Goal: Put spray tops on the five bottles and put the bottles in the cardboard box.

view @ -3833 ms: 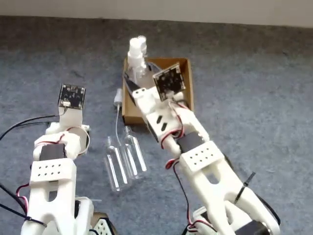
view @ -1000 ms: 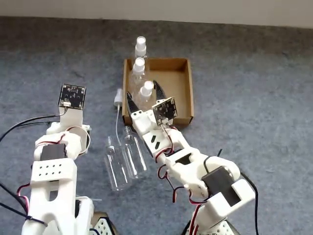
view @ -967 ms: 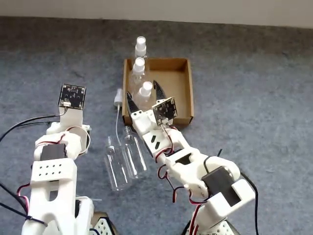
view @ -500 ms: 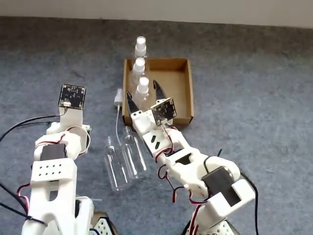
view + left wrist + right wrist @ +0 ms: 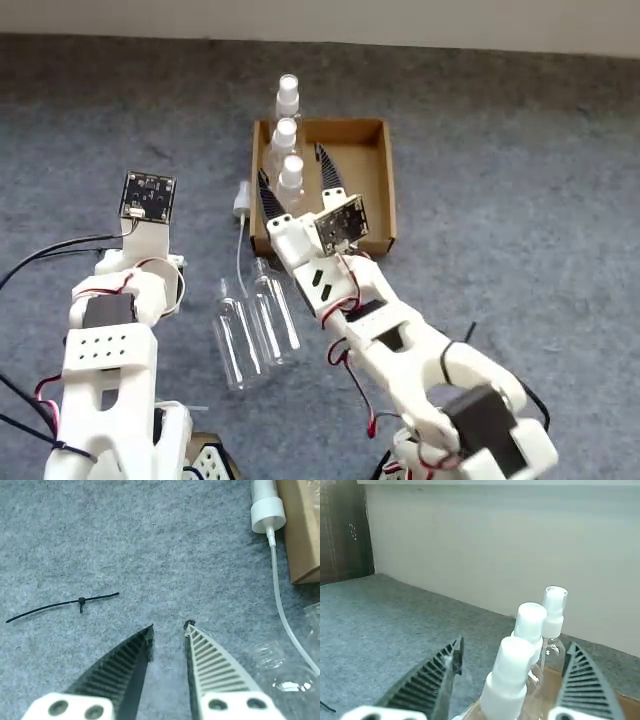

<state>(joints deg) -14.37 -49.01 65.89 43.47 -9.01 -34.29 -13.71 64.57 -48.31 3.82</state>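
Three clear bottles with white spray tops stand in a row along the left wall of the cardboard box: a near bottle, a middle bottle and a far bottle at the back wall. My right gripper is open, with its fingers on either side of the near bottle and apart from it. Two bare bottles lie side by side on the carpet in front of the box. A loose spray top with its long tube lies by the box's left wall. My left gripper hangs open over bare carpet, near that spray top.
Grey carpet covers the whole work area, and a pale wall runs along the back. A black zip tie lies on the carpet beside the left gripper. The box's right half holds nothing. The left arm stands left of the lying bottles.
The right gripper has let go of the bottle it carried, which now stands in the box. Over the last second its open fingers shifted slightly farther along the box. The left arm stayed still.
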